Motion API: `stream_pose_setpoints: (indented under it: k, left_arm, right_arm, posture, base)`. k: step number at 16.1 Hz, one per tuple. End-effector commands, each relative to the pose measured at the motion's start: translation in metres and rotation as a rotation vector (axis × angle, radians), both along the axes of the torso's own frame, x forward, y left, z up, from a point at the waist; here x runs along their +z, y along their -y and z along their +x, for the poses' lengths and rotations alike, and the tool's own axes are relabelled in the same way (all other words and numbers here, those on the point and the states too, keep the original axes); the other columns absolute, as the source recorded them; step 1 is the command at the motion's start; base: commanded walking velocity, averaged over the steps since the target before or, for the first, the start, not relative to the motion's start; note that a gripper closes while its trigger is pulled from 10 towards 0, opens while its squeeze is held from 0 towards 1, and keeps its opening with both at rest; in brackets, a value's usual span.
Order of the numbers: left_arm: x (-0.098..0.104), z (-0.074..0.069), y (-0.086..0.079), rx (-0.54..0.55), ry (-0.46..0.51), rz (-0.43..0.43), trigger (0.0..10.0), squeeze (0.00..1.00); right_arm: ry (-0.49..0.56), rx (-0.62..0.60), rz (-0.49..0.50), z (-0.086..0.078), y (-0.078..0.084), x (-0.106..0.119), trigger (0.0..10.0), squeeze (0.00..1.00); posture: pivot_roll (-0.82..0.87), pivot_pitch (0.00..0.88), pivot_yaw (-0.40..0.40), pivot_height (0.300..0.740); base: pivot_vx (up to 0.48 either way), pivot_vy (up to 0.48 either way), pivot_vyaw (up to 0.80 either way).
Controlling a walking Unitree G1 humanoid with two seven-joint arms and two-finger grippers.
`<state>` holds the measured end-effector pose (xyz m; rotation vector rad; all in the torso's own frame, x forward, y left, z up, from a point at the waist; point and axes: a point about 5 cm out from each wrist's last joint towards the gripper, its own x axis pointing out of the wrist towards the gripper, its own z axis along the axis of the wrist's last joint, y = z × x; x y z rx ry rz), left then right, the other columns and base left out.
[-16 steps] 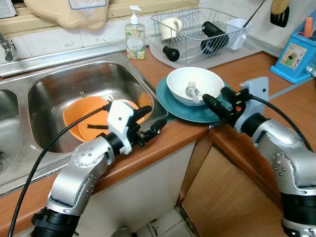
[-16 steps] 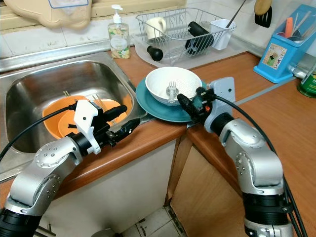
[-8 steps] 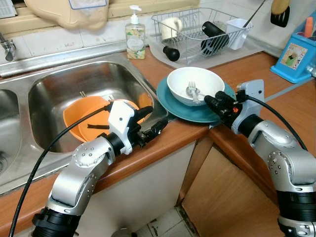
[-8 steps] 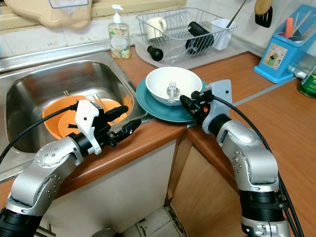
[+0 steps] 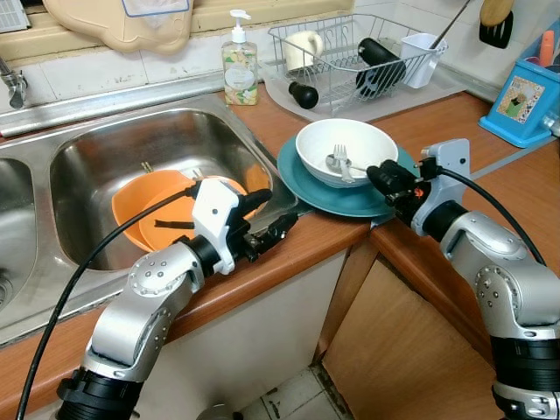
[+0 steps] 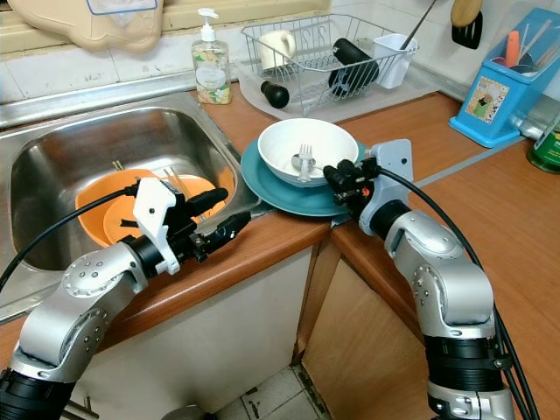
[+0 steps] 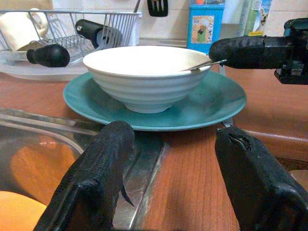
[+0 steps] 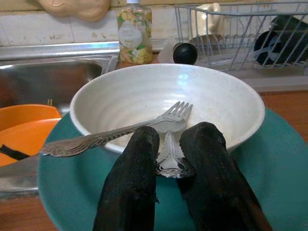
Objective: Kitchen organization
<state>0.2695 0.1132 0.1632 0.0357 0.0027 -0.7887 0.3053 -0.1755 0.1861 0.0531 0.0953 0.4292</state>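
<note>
Right gripper (image 8: 166, 163) pinches a spoon handle (image 8: 169, 156) at the white bowl (image 5: 346, 151) on the teal plate (image 5: 325, 192). Left gripper (image 5: 262, 219) waits spread over the wooden counter (image 5: 289, 254). Nearby: sink (image 5: 96, 157), dish rack (image 5: 350, 52), orange bowls (image 5: 153, 214), soap bottle (image 5: 239, 66).

A white bowl (image 6: 306, 149) holding a fork (image 6: 304, 159) sits on a teal plate (image 6: 271, 188) right of the sink (image 6: 52, 166). The right gripper (image 6: 337, 178) reaches the bowl's right rim. The left gripper (image 6: 220, 213) hovers at the sink's near right corner, its 2 fingers apart.
</note>
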Motion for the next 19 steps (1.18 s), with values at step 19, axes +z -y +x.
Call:
stream_pose_setpoints:
  k: [19]
  left_arm:
    - [0.005, 0.001, 0.006, -0.032, 0.085, 0.123, 10.0, 0.00]
  right_arm:
    - [0.286, -0.062, -0.106, 0.006, 0.009, 0.065, 0.0, 0.00]
  posture:
    - [-0.03, 0.000, 0.017, 0.740]
  base:
    - [0.000, 0.000, 0.00]
